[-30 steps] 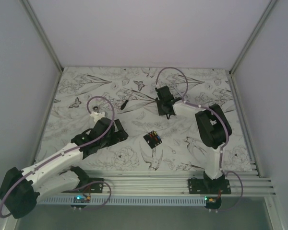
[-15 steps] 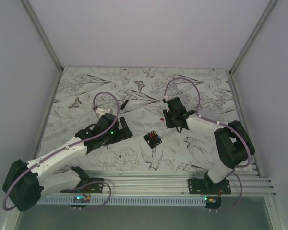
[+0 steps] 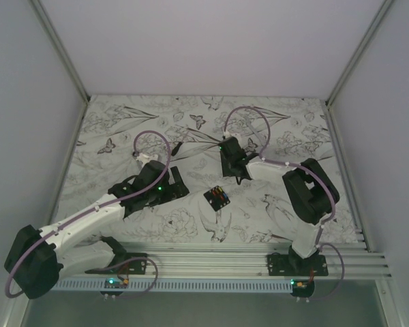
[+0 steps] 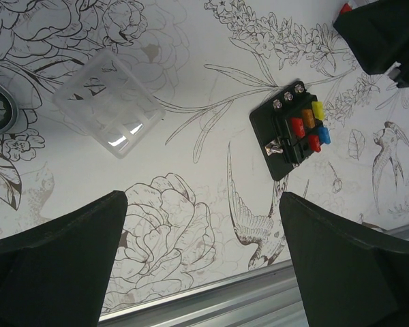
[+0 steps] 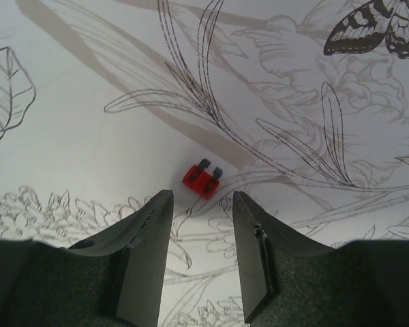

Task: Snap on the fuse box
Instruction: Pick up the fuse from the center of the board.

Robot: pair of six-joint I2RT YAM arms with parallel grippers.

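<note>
The fuse box (image 3: 217,197) is a small black block with red, orange, yellow and blue fuses in its top face (image 4: 290,130); it lies flat on the patterned table between the two arms. My left gripper (image 3: 176,184) hovers to its left, jaws wide open and empty (image 4: 204,272). A clear plastic cover (image 4: 109,102) lies apart from the box on the table. My right gripper (image 3: 237,174) is behind the box, open (image 5: 201,199), with nothing between its fingers. A loose red fuse (image 5: 202,178) lies just beyond its fingertips.
A thin black stick-like tool (image 3: 177,146) lies at the back, left of centre. The aluminium rail (image 4: 259,300) runs along the near table edge. Grey walls enclose the table on three sides.
The right gripper swung right, then back left towards the rear, and its jaws have widened. The left arm pushed forward towards the fuse box early on, then stayed put.
</note>
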